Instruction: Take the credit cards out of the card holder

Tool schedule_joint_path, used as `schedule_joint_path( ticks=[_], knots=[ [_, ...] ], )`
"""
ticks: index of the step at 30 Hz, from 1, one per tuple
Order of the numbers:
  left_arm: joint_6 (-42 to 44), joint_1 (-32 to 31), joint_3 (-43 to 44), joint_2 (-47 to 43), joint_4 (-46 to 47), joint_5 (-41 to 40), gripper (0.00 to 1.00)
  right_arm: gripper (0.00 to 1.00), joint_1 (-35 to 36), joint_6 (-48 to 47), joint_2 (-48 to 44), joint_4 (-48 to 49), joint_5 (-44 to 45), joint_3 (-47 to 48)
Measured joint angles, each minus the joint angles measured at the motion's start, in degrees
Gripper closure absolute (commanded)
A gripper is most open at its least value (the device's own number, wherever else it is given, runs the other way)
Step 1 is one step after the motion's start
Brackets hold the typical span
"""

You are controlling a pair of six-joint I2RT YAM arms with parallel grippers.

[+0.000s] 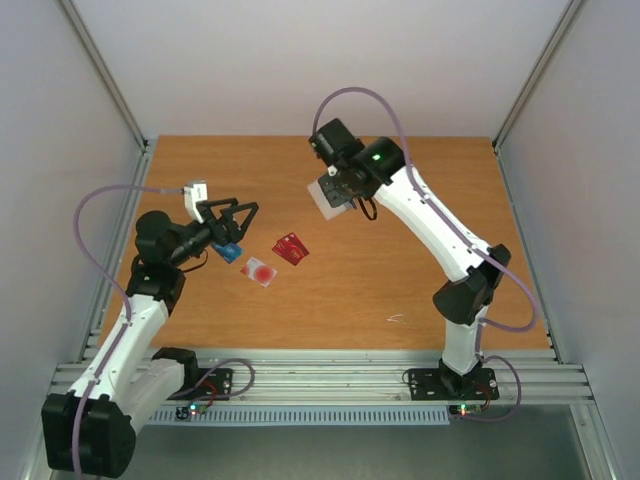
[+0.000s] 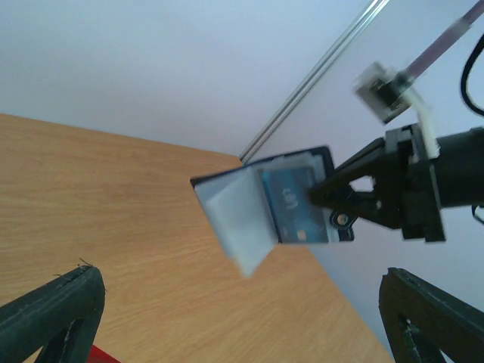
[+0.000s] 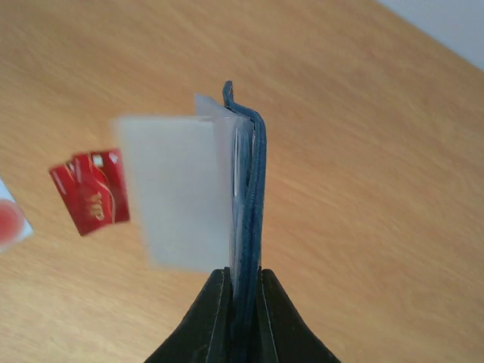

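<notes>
Right gripper (image 3: 243, 281) was clamped narrow on the upper edge of the card holder (image 3: 248, 189), holding it upright above the table (image 1: 400, 290). Left gripper (image 1: 244, 224) had its jaws wide and held nothing, well left of the holder, over the teal-blue card (image 1: 228, 251).

Red card (image 1: 290, 248) and pale card with red circle (image 1: 260, 271) lay flat, nearer the holder than the teal-blue one.

Holder: thin, soft navy cover, with a frosted, floppy pocket leaf (image 3: 174, 193) fanned out. Cards: rigid, glossy rectangles.

One card possibly remained in a pocket (left wrist view). Despite some blur, its colour looked blue.

Judgement: the next draw called for pinching only an exposed card edge and pulling along the pocket mouth, with the holder braced. The flimsy leaf could be caught instead.
</notes>
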Motion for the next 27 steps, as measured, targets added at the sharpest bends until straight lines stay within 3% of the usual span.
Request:
schedule_joint_path(
  ticks=[4, 10, 18, 21, 27],
  knots=[
    [1.42, -4.42, 1.05, 0.13, -2.89, -4.39, 0.01, 0.99, 2.49, 1.53, 2.23, -3.39, 2.49, 0.02],
    [4.13, -8.9, 1.09, 1.31, -5.99, -8.37, 0.01, 0.99, 4.98, 2.19, 0.87, -1.27, -6.38, 0.44],
    [7.85, -8.9, 1.09, 0.52, -7.61, -9.16, 0.01, 0.99, -0.22, 1.73, -10.12, 11.43, -37.42, -11.32],
    [11.04, -8.9, 1.11, -1.88, -8.44, -8.57, 0.01, 0.99, -3.5, 3.63, -12.37, 15.3, -44.98, -13.7],
    [17.86, -8.61, 6.14, -7.26, -9.4, -16.24, 0.01, 0.99, -6.75, 7.04, -11.96, 15.56, -43.54, -13.33]
  ],
)
